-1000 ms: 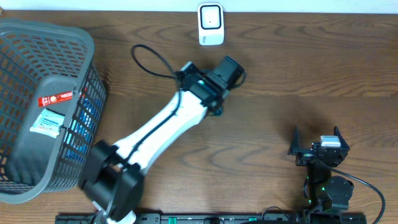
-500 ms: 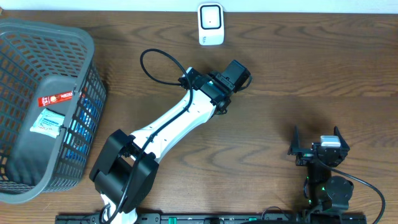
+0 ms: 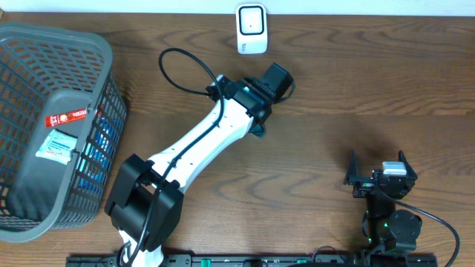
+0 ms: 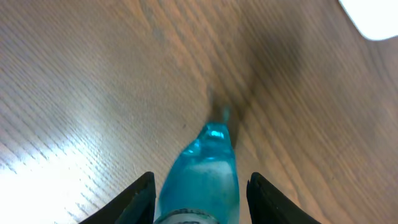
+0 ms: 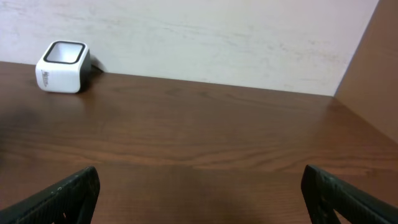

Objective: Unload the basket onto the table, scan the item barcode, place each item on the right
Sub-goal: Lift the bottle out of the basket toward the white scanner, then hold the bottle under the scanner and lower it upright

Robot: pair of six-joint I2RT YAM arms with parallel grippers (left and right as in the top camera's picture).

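Note:
My left gripper (image 3: 277,78) hangs over the table a little below the white barcode scanner (image 3: 251,28). It is shut on the item, a translucent blue bottle (image 4: 205,174) with a narrow tip that points down at the wood. The black fingers (image 4: 142,198) press it from both sides. The item's barcode is not visible. A white corner of the scanner (image 4: 373,18) shows at the top right of the left wrist view. In the overhead view the gripper hides most of the item. My right gripper (image 3: 375,172) rests open and empty near the front right edge; its wrist view shows the scanner (image 5: 62,66) far left.
A grey plastic basket (image 3: 111,59) with several packaged goods stands at the left. The left arm's black cable (image 3: 182,63) loops over the table beside the wrist. A pale wall (image 5: 217,37) runs along the table's far edge.
The left gripper with the blue bottle swung slightly right and toward the front, then back up toward the scanner. Its cable loop shifted. The right arm stayed still.

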